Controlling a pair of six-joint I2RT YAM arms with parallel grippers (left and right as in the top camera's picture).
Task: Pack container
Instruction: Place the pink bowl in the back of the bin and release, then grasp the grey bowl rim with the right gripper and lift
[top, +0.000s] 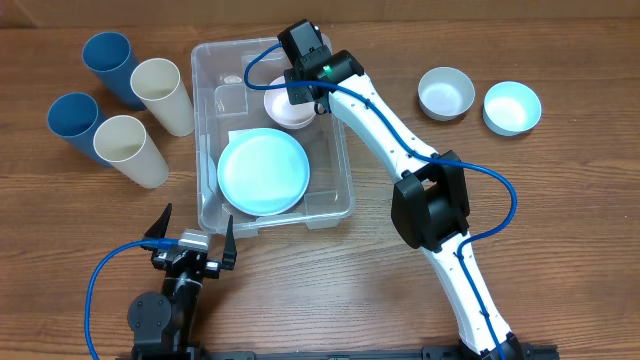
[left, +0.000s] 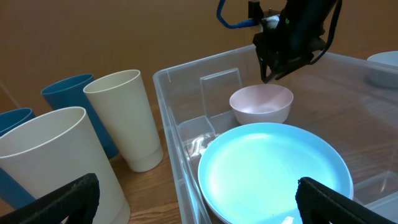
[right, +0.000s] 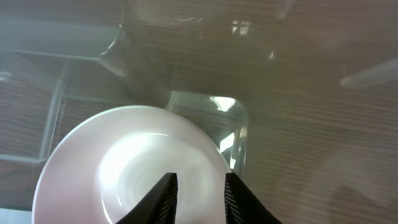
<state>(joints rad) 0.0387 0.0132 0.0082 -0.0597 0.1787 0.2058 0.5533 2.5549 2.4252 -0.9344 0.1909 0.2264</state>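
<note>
Jaws wide on left gripper (top: 196, 226), narrowly parted on right gripper (right: 199, 193); container (top: 203, 150) holds one bowl (top: 282, 111), one plate (top: 263, 172).

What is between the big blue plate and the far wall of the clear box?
A small white bowl sits there, inside the container, beyond the blue plate. The left wrist view shows it.

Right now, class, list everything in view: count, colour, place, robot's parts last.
container: one, clear, table centre
plate: one, light blue, inside container
pink bowl: one, pale pink, inside container, far end
blue cups: two, blue, left of container
cream cups: two, cream, beside blue cups
white bowl: one, white, right of container
blue bowl: one, light blue, beside white bowl
table: one, brown wood
left gripper: one, black, open, in front of container
right gripper: one, black, slightly open, over pink bowl
</note>
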